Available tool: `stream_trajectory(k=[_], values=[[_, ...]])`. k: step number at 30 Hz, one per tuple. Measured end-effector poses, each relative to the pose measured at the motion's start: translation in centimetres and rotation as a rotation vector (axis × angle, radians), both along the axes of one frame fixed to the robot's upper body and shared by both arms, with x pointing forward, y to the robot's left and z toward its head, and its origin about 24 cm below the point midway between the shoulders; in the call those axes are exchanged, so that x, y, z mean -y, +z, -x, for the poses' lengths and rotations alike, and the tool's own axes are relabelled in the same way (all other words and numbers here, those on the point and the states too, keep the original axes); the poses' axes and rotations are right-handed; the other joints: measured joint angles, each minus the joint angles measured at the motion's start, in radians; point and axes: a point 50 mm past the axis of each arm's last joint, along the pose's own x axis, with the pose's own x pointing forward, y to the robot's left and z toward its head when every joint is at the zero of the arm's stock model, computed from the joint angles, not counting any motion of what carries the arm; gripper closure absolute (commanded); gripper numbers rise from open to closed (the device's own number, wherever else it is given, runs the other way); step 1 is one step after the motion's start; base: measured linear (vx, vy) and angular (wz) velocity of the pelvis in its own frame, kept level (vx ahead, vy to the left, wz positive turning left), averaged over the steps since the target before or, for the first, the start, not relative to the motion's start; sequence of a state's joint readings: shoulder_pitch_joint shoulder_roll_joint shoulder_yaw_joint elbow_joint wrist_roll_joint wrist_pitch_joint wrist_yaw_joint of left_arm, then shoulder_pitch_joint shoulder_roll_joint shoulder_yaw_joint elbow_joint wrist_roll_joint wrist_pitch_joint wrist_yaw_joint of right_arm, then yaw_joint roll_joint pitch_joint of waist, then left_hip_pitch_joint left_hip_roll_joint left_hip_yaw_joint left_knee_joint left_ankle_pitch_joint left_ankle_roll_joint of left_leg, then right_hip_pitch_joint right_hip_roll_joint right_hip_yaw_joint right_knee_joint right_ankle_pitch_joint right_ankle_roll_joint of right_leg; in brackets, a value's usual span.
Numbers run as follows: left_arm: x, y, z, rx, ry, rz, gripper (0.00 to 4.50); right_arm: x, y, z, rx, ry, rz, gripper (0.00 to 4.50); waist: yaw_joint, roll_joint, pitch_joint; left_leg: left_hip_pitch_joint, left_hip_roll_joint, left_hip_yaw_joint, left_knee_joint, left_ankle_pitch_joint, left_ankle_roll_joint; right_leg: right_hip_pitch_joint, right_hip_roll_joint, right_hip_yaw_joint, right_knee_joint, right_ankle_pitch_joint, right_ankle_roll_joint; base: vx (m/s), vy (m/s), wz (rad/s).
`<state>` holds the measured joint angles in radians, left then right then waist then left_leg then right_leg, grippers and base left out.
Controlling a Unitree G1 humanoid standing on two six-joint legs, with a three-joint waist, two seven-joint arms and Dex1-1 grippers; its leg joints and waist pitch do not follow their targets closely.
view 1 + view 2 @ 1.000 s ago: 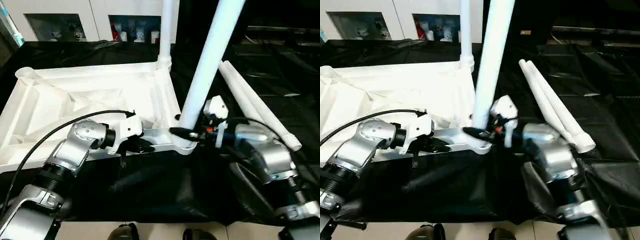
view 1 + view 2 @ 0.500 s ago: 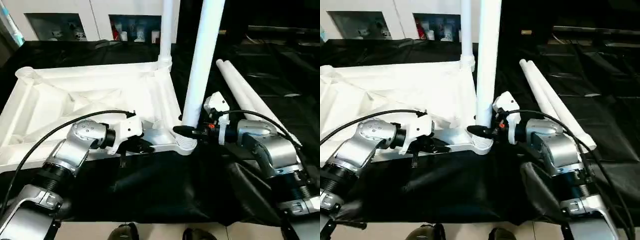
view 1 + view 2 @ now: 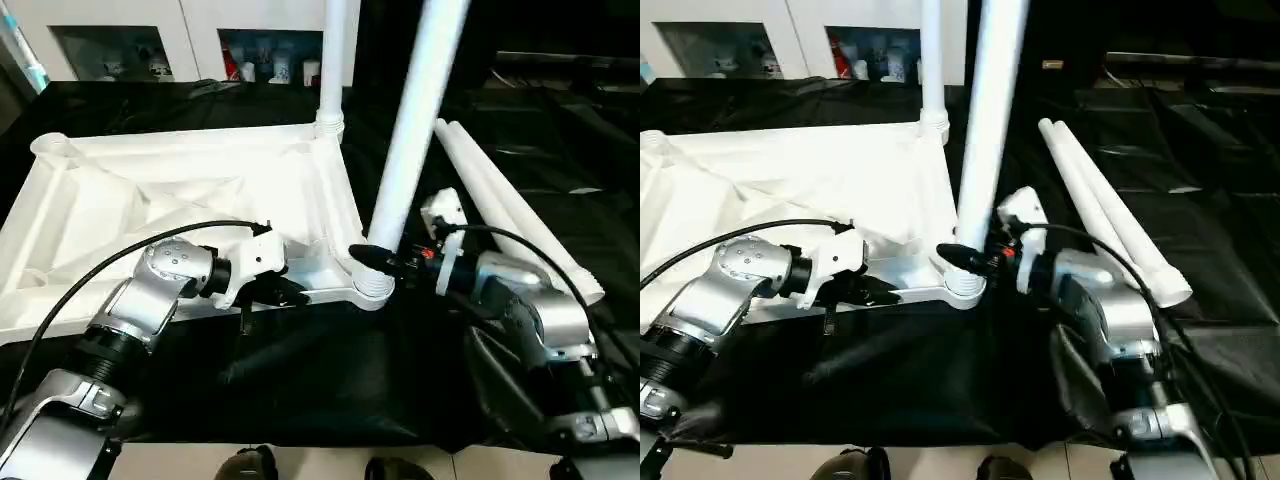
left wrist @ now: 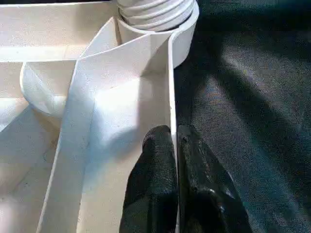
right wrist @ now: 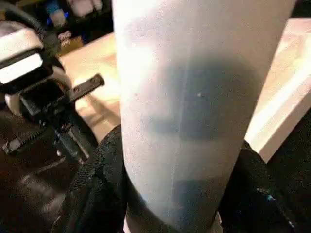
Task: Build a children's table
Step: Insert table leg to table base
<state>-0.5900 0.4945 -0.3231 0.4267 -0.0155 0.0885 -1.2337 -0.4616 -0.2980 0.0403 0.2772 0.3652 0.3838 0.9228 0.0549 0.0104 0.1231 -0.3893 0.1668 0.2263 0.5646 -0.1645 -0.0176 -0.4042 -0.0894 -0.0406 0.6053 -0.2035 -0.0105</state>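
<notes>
Now leg (image 3: 405, 150) clamped within right end effector (image 3: 368, 256), above corner socket (image 3: 372, 288).

No lettering, number, brand mark or sign can be read anywhere in these views — not on the white plastic parts, the robot's arms or the black cloth. The small items on the shelves far behind are too blurred to make out any writing.
</notes>
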Motion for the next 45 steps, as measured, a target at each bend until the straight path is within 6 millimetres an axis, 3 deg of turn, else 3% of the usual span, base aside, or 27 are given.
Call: stream_trajectory(k=[13, 22, 36, 45], values=[[0.2, 0.0, 0.1, 0.000, -0.016, -0.002, 4.50, 0.6, -1.6, 1.7, 0.022, -0.097, -0.119, 2.59, 0.006, 0.003, -0.001, 0.001, 0.000, 0.000, -0.006, 0.000, 0.000, 0.002, 0.000, -0.001, -0.005, 0.000, 0.000, 0.000, 0.000, 0.00], [0.2, 0.0, 0.1, -0.003, -0.038, -0.006, 4.50, 0.8, -1.7, 3.5, 0.110, -0.065, -0.015, 2.59, 0.010, 0.006, -0.002, 0.001, 0.000, 0.000, -0.008, 0.000, 0.000, 0.003, 0.000, -0.003, -0.009, 0.000, 0.000, 0.000, 0.000, 0.00], [-0.2, -0.1, 0.0, -0.002, -0.027, -0.024, 4.50, -0.4, -0.2, 2.2, 0.171, 0.051, 0.137, 2.59, 0.002, 0.005, -0.003, 0.006, 0.000, 0.000, -0.008, 0.000, 0.000, 0.007, 0.000, -0.002, -0.009, 0.002, -0.003, 0.000, 0.000, 0.00], [-0.2, -0.1, 0.0, -0.006, -0.028, -0.024, 4.50, -0.7, -0.3, 1.9, 0.172, 0.124, 0.206, 2.59, 0.001, -0.006, -0.009, 0.006, 0.000, 0.000, -0.008, 0.000, 0.000, 0.007, 0.001, -0.002, -0.009, 0.002, -0.002, 0.000, 0.000, 0.00]])
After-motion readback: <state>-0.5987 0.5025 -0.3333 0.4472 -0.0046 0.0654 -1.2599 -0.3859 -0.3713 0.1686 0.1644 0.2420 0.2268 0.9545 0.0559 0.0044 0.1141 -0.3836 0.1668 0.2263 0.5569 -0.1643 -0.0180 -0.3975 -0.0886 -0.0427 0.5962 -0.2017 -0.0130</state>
